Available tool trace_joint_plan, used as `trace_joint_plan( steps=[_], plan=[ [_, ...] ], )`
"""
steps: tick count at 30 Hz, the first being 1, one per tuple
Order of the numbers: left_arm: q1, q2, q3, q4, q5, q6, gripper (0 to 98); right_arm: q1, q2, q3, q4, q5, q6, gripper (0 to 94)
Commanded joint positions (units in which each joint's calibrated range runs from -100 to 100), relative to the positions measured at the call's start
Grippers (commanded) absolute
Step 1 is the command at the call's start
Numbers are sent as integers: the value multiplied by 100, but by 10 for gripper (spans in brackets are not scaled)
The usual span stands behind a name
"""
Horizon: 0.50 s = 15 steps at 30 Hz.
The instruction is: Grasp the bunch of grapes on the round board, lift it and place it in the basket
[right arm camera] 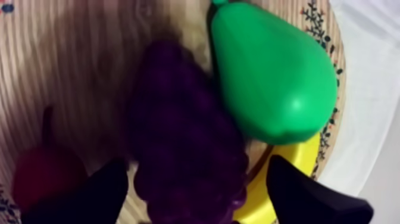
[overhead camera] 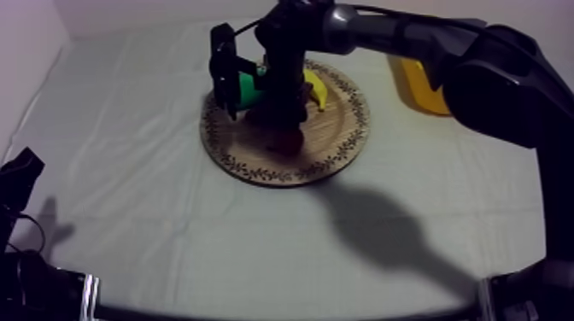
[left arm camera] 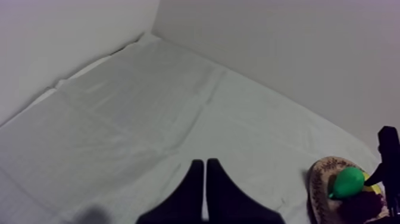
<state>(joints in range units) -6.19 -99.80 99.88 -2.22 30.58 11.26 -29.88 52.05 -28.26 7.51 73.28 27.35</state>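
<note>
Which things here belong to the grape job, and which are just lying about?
Job: grapes; board; basket; right gripper, open astride the grapes.
Lying about: pear; banana; small red fruit; left gripper, shut, away from the board.

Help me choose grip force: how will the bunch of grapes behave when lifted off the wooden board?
Probably stiff: the bunch of grapes looks like one moulded, bumpy lump, so it should lift whole. Its bumps likely give the right gripper, open astride it, good purchase. It lies tight beside the pear, which may get nudged.
</note>
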Motion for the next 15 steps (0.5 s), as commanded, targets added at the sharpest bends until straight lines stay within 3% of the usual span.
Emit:
trace_joint_plan(
  steps=[1,10,15],
  plan=[
    [1,-3,1,0,5,0,1,1,39,-44,-5,18,-4,652],
    [1,-3,1,0,5,0,1,20,197,-175,64,-30,-54,620],
    [1,-3,1,0,5,0,1,36,202,-144,51,-118,-8,522]
  ],
)
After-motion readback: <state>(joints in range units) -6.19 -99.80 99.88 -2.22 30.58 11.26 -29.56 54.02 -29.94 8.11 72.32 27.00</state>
